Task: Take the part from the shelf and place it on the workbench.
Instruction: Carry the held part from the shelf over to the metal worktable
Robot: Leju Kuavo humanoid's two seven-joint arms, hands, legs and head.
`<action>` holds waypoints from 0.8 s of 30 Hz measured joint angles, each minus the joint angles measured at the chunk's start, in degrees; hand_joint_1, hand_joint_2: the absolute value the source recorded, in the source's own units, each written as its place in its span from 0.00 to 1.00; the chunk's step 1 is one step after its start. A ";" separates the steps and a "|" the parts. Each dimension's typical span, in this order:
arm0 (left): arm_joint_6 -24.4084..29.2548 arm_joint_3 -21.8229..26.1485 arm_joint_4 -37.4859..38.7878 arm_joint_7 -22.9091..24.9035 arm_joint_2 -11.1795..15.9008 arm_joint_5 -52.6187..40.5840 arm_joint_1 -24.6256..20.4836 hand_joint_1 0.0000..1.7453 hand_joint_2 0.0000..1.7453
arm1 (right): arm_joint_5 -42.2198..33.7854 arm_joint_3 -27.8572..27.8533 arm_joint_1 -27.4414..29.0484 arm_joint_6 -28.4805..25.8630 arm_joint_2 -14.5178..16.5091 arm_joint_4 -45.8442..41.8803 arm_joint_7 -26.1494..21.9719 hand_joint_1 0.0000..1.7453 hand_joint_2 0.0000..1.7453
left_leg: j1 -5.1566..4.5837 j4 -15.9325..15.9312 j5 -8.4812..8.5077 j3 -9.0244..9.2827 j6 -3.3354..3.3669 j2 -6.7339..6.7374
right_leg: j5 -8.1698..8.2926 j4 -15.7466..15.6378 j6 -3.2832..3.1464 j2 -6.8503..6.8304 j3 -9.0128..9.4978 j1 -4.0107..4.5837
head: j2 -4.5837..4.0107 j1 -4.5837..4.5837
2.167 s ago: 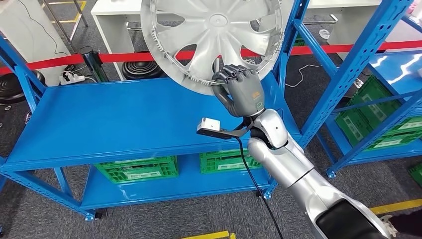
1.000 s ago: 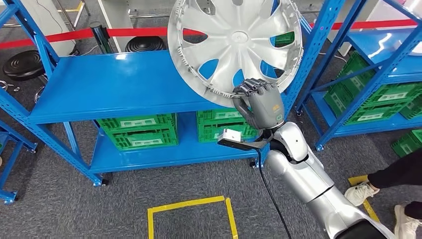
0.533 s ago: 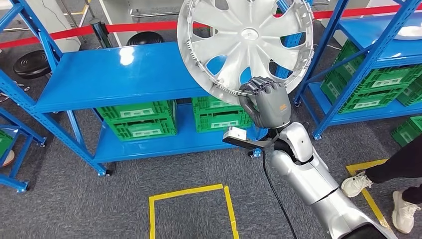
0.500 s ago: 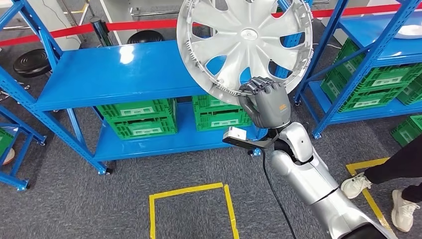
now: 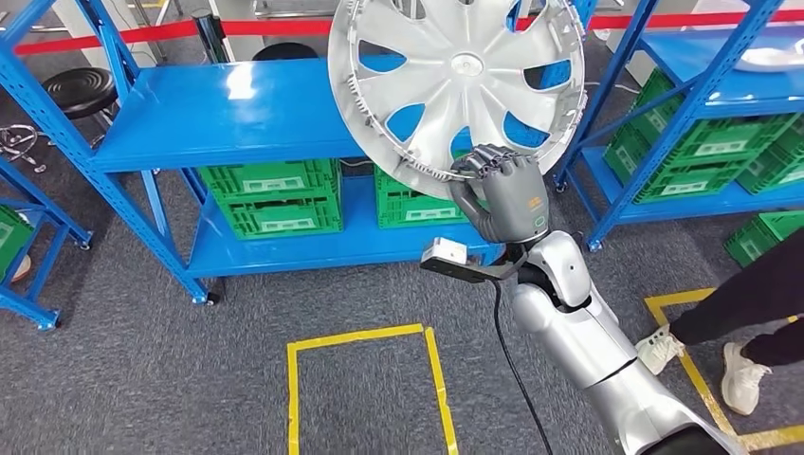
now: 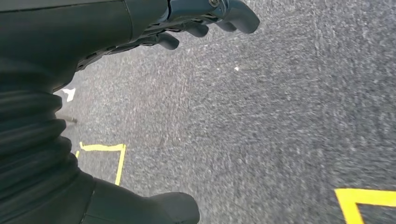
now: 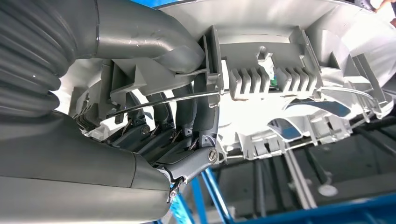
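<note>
A silver wheel cover (image 5: 455,81) is held up in the air in front of the blue shelf (image 5: 228,109), its back side with ribs and a wire ring facing me. My right hand (image 5: 498,190) grips its lower rim; in the right wrist view the thumb and fingers (image 7: 187,112) clamp the rim of the wheel cover (image 7: 289,60). My left hand (image 6: 201,21) hangs over the grey floor with its fingers loosely curved and nothing in it.
Green crates (image 5: 270,194) sit on the shelf's lower level. A second blue rack (image 5: 702,123) with green crates stands at the right. A person's legs and shoes (image 5: 740,351) are at the right edge. Yellow tape squares (image 5: 365,389) mark the grey floor.
The whole view has shifted as I back away from the shelf: the rack now lies farther off and more floor shows. My right hand keeps its grip on the wheel cover.
</note>
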 joint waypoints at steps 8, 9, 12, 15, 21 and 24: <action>0.01 0.02 -1.44 -3.22 -0.01 -0.49 0.07 0.00 1.00 | -3.65 -1.80 -0.74 2.32 1.61 0.99 -2.25 1.00 1.00 | 0.04 1.27 1.61 -3.40 -2.53 -0.03 | 0.89 -15.05 -2.82 0.12 8.80 0.40 | 0.00 -0.17; 0.02 0.02 -1.57 -3.74 -0.01 -0.73 0.08 0.00 1.00 | -3.85 -1.86 -0.74 2.38 1.91 1.20 -2.38 1.00 1.00 | 0.12 3.50 -0.30 -4.26 -2.85 -0.05 | 1.34 -15.22 -3.24 0.02 8.49 0.25 | 0.00 -0.26; 0.01 0.02 -1.66 -4.97 -0.02 -1.86 0.05 0.00 1.00 | -3.96 -1.96 -0.75 2.05 2.45 1.95 -2.82 1.00 1.00 | 0.36 14.56 -6.70 -7.59 -3.64 -0.06 | 2.47 -15.08 -3.61 -0.12 7.15 0.30 | 0.00 -0.45; 0.00 0.02 -1.56 -5.46 0.02 -2.20 0.03 0.00 1.00 | -2.63 -1.91 -0.98 1.47 2.62 2.99 -3.20 1.00 1.00 | 0.43 13.26 -5.51 -4.43 -3.74 0.19 | 3.26 -14.70 -3.45 -0.73 5.85 0.30 | 0.00 -0.46; 0.01 0.02 -1.28 -5.70 0.20 -1.68 -0.38 0.00 1.00 | -1.39 -1.55 -3.31 1.14 2.83 5.60 -3.15 1.00 1.00 | -0.47 0.08 -3.03 3.56 -1.57 2.17 | 4.12 -14.22 -1.98 -2.76 5.21 0.63 | 0.00 -0.40; 0.00 0.04 -1.09 -5.62 0.23 -1.62 -0.34 0.00 1.00 | -1.77 -1.40 -4.04 0.25 2.84 6.40 -3.20 1.00 1.00 | -0.04 -0.54 -2.02 3.06 -0.23 0.76 | 1.89 -11.41 -1.01 -2.06 4.00 0.48 | 0.00 -0.36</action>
